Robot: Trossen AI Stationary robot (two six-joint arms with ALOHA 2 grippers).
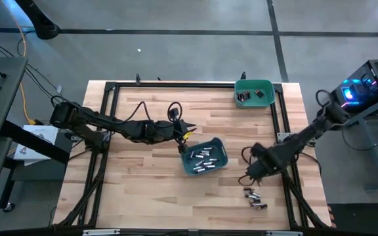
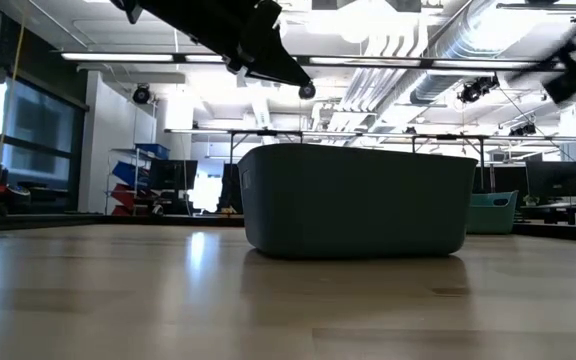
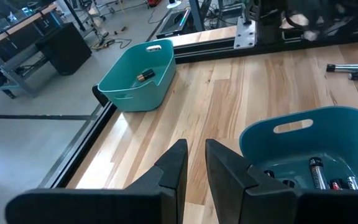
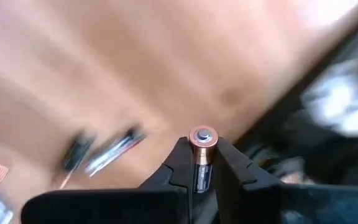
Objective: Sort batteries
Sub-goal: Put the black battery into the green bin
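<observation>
Lab or workshop: exposed ceiling ducts [image 2: 468, 60], monitors [image 2: 553, 180], concrete floor [image 1: 176, 52].
</observation>
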